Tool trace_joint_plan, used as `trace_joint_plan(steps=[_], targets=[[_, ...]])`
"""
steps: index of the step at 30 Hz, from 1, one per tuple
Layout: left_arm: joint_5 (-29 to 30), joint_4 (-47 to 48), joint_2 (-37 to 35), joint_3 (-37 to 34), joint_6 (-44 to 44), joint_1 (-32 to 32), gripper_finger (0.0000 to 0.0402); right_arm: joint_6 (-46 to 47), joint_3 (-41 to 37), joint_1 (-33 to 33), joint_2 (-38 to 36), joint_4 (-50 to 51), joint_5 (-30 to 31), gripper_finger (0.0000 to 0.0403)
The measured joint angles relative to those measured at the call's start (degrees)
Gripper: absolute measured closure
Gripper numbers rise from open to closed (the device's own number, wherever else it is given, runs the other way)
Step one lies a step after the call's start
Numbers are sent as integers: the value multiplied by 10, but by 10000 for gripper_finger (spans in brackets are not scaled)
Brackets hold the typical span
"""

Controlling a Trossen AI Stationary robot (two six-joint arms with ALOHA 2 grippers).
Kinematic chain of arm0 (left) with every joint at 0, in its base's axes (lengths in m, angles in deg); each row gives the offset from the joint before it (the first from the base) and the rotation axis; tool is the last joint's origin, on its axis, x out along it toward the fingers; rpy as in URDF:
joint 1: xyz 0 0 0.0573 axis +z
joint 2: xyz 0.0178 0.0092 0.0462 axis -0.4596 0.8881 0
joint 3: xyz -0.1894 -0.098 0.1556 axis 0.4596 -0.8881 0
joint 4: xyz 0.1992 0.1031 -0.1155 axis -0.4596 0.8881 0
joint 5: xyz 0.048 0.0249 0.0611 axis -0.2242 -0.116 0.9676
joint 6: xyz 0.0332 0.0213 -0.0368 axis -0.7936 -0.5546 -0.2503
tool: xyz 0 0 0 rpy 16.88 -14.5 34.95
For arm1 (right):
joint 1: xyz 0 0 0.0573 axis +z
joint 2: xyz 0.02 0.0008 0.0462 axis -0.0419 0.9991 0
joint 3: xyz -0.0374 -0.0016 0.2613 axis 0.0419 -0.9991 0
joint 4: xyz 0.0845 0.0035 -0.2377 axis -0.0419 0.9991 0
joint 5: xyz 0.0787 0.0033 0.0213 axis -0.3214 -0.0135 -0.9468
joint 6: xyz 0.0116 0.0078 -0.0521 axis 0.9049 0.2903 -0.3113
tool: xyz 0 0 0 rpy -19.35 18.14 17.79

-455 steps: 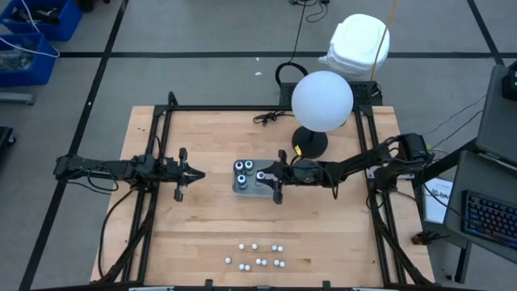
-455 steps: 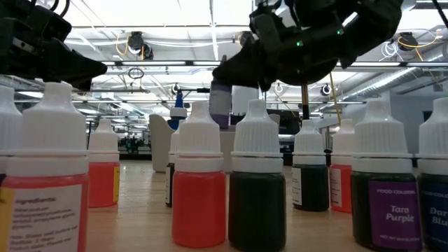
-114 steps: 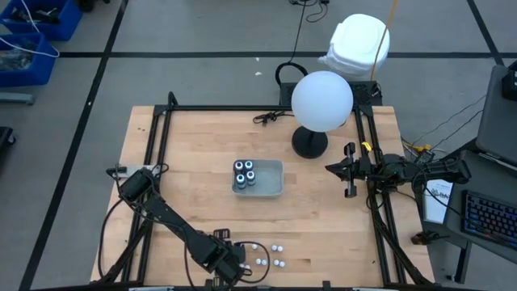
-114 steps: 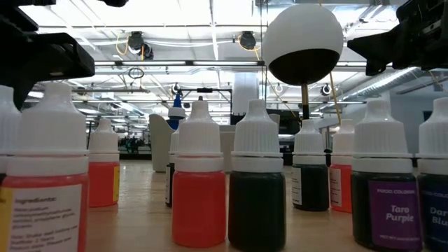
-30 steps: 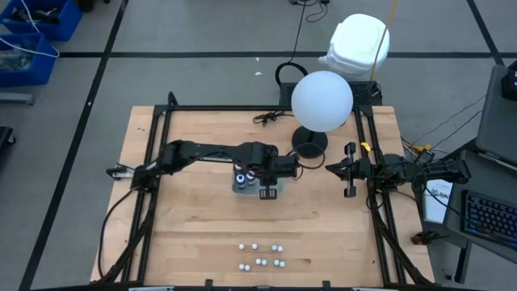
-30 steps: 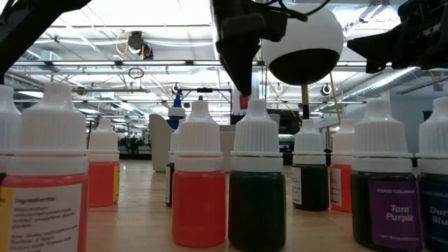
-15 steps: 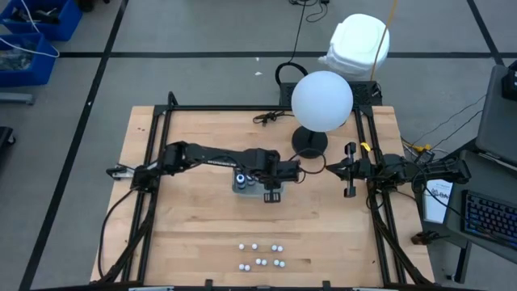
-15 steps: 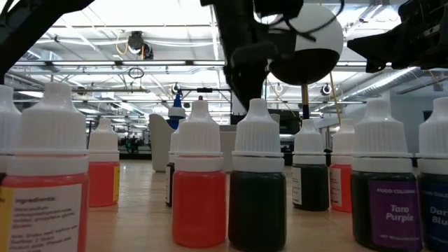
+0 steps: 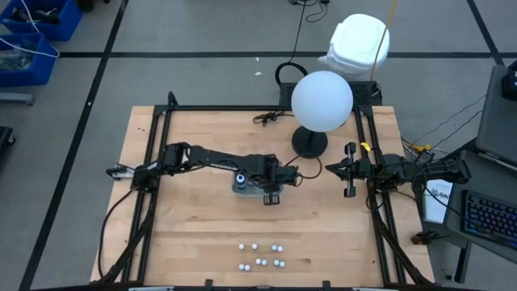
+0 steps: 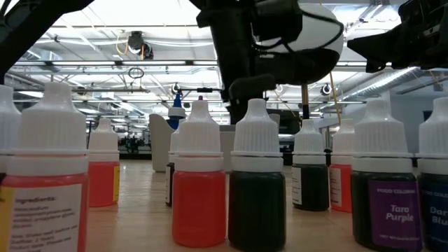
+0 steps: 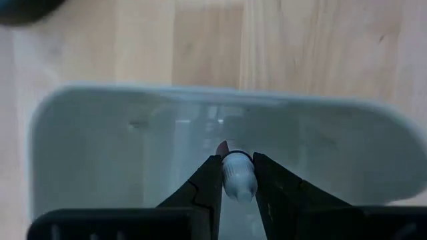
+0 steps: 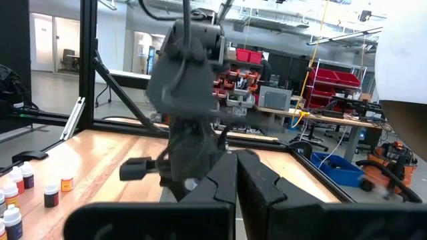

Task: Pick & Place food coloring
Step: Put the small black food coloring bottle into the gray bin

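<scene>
A white-capped dropper bottle (image 11: 239, 176) is gripped between the closed fingers of the left hand (image 9: 273, 179), held over the clear tray (image 9: 279, 167) at mid-counter, evidently for release there. The right hand (image 9: 349, 171), fingers together and empty, is parked at the right.

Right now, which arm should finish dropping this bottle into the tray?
Left. The left gripper is shut on a bottle directly above the tray, so it likely only needs to lower and release. The right gripper waits at the table's right edge, shut and empty.
</scene>
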Motion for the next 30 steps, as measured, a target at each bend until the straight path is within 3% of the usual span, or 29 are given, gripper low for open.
trace_joint_plan(steps=[22, 30], targets=[[-1, -50, -1, -37, 7, 0, 324, 0, 0, 0, 0, 0, 0, 403], [-31, -75, -1, -37, 15, 5, 269, 0, 0, 0, 0, 0, 0, 403]])
